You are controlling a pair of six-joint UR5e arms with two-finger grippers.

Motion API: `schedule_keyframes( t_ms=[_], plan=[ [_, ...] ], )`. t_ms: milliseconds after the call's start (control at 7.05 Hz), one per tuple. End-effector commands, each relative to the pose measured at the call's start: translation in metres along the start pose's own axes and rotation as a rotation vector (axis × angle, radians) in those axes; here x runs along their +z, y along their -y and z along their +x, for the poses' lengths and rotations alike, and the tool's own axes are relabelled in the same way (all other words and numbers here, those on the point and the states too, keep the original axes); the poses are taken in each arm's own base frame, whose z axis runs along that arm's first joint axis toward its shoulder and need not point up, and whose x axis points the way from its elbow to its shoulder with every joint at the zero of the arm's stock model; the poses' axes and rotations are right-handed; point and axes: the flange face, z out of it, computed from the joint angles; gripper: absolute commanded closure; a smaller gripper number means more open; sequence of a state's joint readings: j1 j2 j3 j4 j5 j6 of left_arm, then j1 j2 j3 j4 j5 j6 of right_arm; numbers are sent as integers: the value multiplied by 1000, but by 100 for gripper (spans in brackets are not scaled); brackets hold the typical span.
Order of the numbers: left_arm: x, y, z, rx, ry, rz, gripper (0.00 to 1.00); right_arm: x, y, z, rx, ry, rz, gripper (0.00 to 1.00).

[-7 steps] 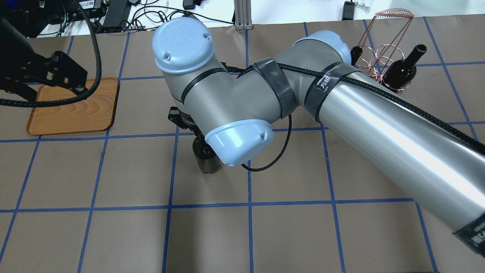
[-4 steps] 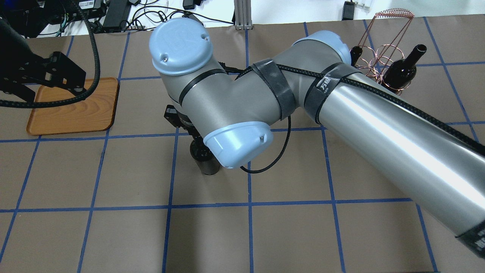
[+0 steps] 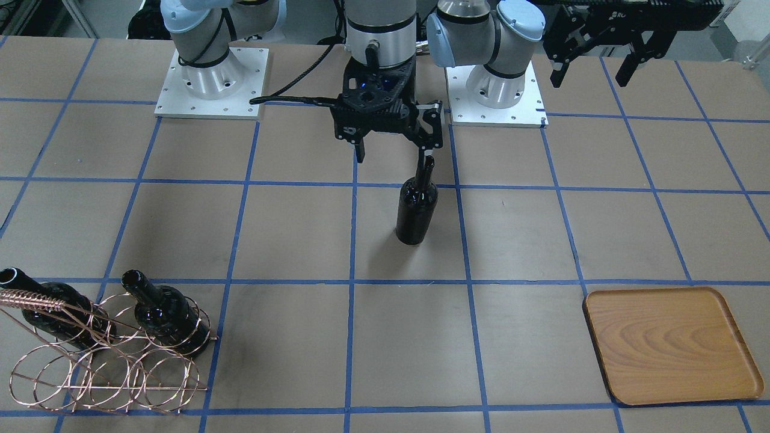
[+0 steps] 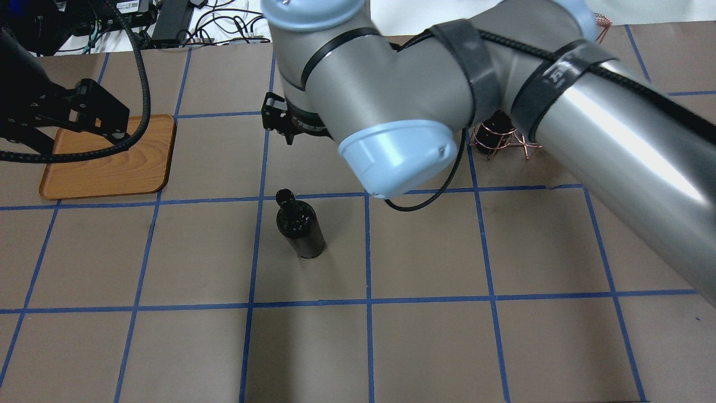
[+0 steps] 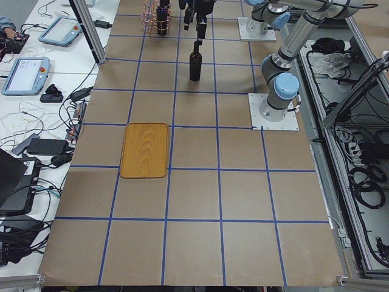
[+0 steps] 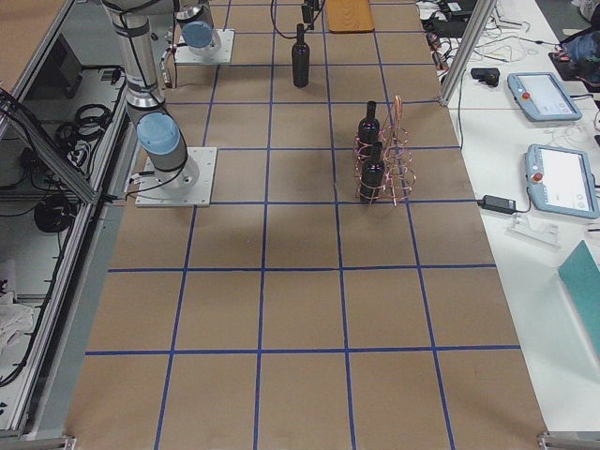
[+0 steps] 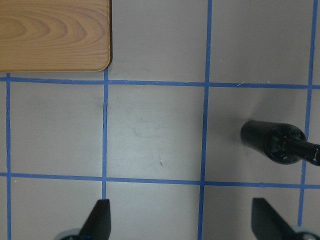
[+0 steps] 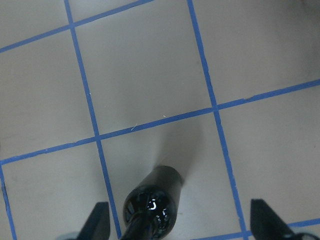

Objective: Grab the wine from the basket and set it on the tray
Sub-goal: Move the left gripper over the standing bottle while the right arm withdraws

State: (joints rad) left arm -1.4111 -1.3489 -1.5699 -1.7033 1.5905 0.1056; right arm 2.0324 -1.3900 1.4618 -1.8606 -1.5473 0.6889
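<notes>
**A:** Where's the wine now?

**B:** The wine bottle (image 3: 415, 207) stands upright on its own near the middle of the worktop (image 3: 301, 240), well apart from both the basket (image 3: 102, 373) and the tray (image 3: 668, 346). The basket sits partway along the operators' edge on the robot's right, with the two other bottles (image 3: 159, 313) in it. The tray lies bare along that same edge toward the robot's left end.

**A:** And the pincers?

**B:** I see the right pincer (image 3: 394, 157) spread wide above the bottle, holding nothing. The left pincer (image 3: 592, 78) is wide too and empty, high over the worktop.

**A:** So what's the step?

**B:** I judge it's a hand-over, with the left arm to fetch it. I'd clear the right arm upward first, since one finger hangs close by the mouth. Then I'd bring the left pincer in level, close on the neck below the lip, and lift straight. Glossy glass may slip, and the bottle would tip easily.

**A:** What changed from a second ago?

**B:** The right wrist sat low over the bottle then, hiding its neck. It has since risen and swung toward the far edge, so the whole bottle shows and the arm now covers most of the basket. The bottle hasn't shifted.
</notes>
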Motion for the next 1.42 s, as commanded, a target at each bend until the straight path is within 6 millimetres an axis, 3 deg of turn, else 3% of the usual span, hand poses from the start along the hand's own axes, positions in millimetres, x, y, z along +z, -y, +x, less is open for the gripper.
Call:
schedule_keyframes(
  t_ms=[0,284,426,567,709,851,993,1277],
  plan=[
    [6,1,16,-173,-33,-19,0,-27,63,82,-74,-78,24,0],
    [15,-6,84,-172,-39,-28,0,-31,108,144,-71,-125,21,0],
    [23,-2,109,-174,-38,-9,0,-33,119,161,-50,-130,30,0],
    [41,4,122,-152,-33,-46,0,-36,126,173,-156,-140,32,0],
    [62,24,128,-145,-53,-15,0,-34,126,176,-242,-148,16,0],
    [78,32,134,-137,-51,-38,0,-32,123,176,-249,-141,3,0],
    [103,34,142,-128,-40,-79,0,-35,114,178,-255,-143,-31,0],
    [127,35,160,-130,-128,-153,0,-37,105,178,-270,-145,-71,0]
  ],
)
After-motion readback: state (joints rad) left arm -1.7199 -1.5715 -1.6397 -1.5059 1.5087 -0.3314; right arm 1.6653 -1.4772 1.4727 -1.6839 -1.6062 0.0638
